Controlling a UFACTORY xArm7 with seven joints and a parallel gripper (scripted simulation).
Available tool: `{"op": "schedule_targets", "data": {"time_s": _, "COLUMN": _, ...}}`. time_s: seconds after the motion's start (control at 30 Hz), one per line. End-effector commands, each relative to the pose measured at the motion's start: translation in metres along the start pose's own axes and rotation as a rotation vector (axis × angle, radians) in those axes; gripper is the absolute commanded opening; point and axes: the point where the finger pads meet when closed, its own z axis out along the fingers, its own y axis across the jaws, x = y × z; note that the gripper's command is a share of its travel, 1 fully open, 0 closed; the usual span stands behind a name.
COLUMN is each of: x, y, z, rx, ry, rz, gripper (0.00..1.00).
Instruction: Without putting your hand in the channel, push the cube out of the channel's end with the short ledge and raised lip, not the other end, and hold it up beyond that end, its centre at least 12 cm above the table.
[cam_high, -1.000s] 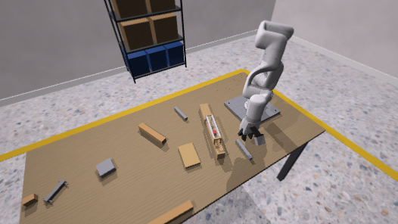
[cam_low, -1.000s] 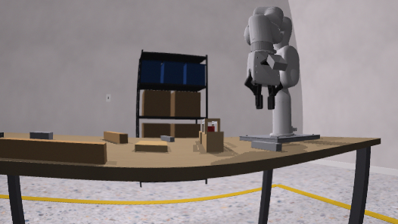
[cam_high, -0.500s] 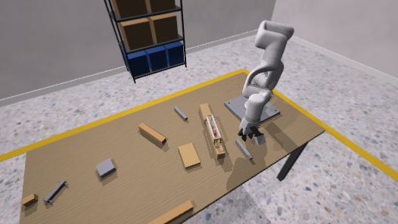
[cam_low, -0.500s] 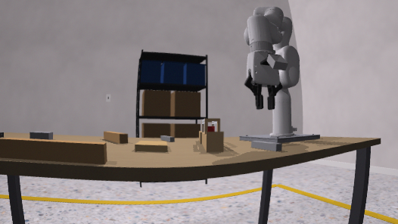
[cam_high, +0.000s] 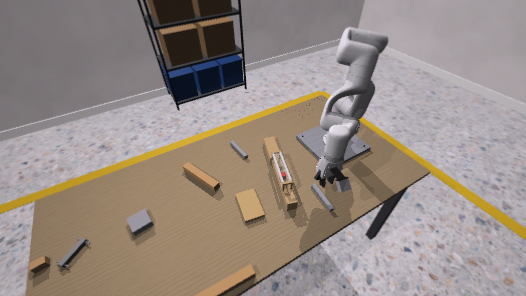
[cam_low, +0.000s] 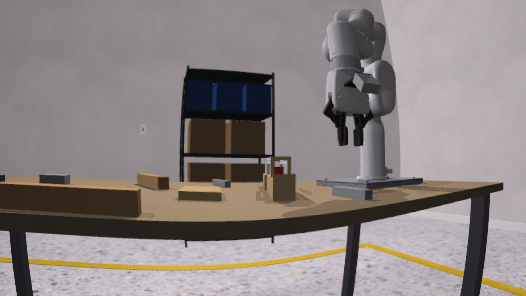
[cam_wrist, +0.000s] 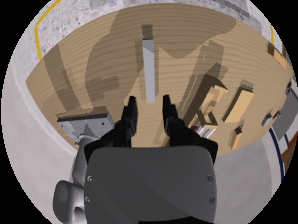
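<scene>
A narrow clear-walled channel (cam_high: 282, 172) lies on the table with a small red cube (cam_high: 284, 174) inside it near the middle. A wooden block sits at its far end (cam_high: 271, 145) and another at its near end (cam_high: 291, 198). In the exterior view the cube (cam_low: 279, 170) shows above the near wooden block (cam_low: 280, 186). My gripper (cam_high: 327, 180) (cam_low: 350, 137) hangs to the right of the channel, well above the table, open and empty. A grey bar (cam_high: 322, 197) lies on the table below and ahead of the fingers, as the wrist view shows (cam_wrist: 149, 63), with the fingertips on either side of its line.
A small grey block is mounted on my wrist. Left of the channel are a flat wooden plate (cam_high: 249, 205), a wooden block (cam_high: 201, 175), a short grey bar (cam_high: 239, 149), a grey plate (cam_high: 139, 221) and a long beam (cam_high: 227, 282) at the front edge.
</scene>
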Motion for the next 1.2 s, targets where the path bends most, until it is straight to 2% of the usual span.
{"op": "schedule_targets", "data": {"time_s": 0.0, "x": 0.0, "y": 0.001, "z": 0.013, "rx": -0.002, "ry": 0.001, "rz": 0.0, "gripper": 0.38}}
{"op": "schedule_targets", "data": {"time_s": 0.27, "x": 0.0, "y": 0.001, "z": 0.054, "rx": -0.002, "ry": 0.001, "rz": 0.0, "gripper": 0.38}}
{"op": "schedule_targets", "data": {"time_s": 0.33, "x": 0.0, "y": 0.001, "z": 0.054, "rx": -0.002, "ry": 0.001, "rz": 0.0, "gripper": 0.38}}
{"op": "schedule_targets", "data": {"time_s": 0.57, "x": 0.0, "y": 0.0, "z": 0.082, "rx": -0.002, "ry": 0.001, "rz": 0.0, "gripper": 0.38}}
{"op": "schedule_targets", "data": {"time_s": 0.93, "x": 0.0, "y": 0.0, "z": 0.087, "rx": -0.002, "ry": 0.001, "rz": 0.0, "gripper": 0.38}}
{"op": "schedule_targets", "data": {"time_s": 1.17, "x": 0.0, "y": 0.0, "z": 0.102, "rx": -0.002, "ry": 0.001, "rz": 0.0, "gripper": 0.38}}
